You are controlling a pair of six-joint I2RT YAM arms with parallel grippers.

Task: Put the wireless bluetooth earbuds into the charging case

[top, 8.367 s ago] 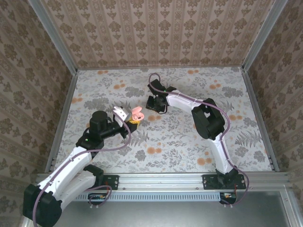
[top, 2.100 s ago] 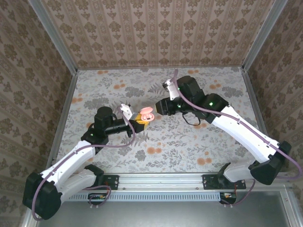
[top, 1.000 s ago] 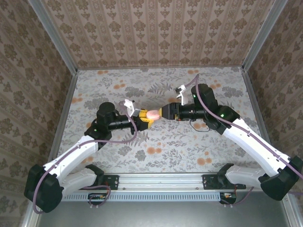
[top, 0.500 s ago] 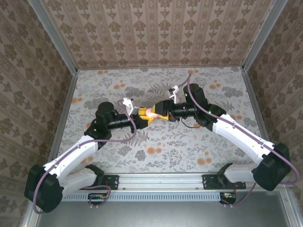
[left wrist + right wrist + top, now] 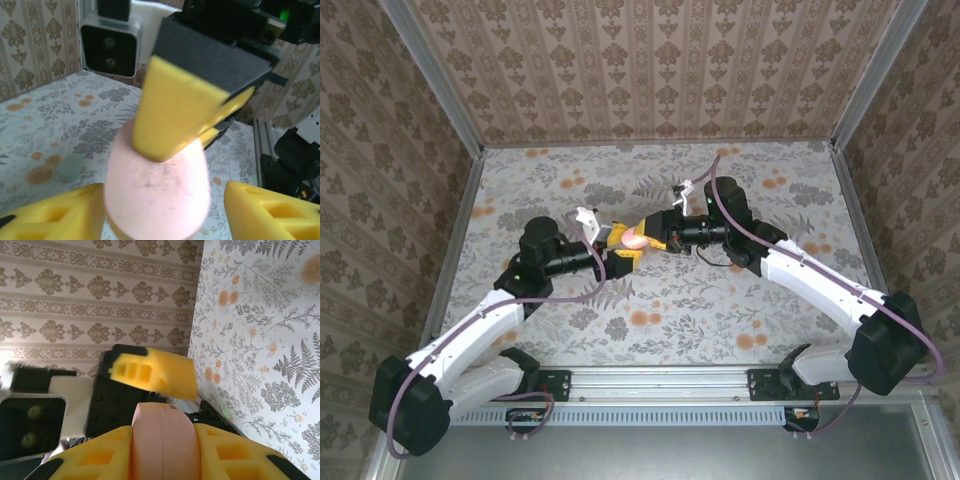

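Observation:
The pink oval charging case hangs above the floor between the two arms. My right gripper is shut on it, a yellow pad pressed to each side of the charging case, whose seam line shows. My left gripper stands open around the charging case: its left finger is against the case and its right finger is well apart. From above, my left gripper and right gripper meet nose to nose. One small pale green earbud lies on the floor beyond.
The floral floor is walled on three sides by patterned panels, with an aluminium rail along the near edge. Printed orange dots are scattered over the floor. Both arms reach over its middle.
My right gripper rose to the pink case and closed on it. My left gripper, shut on the case before, has opened.

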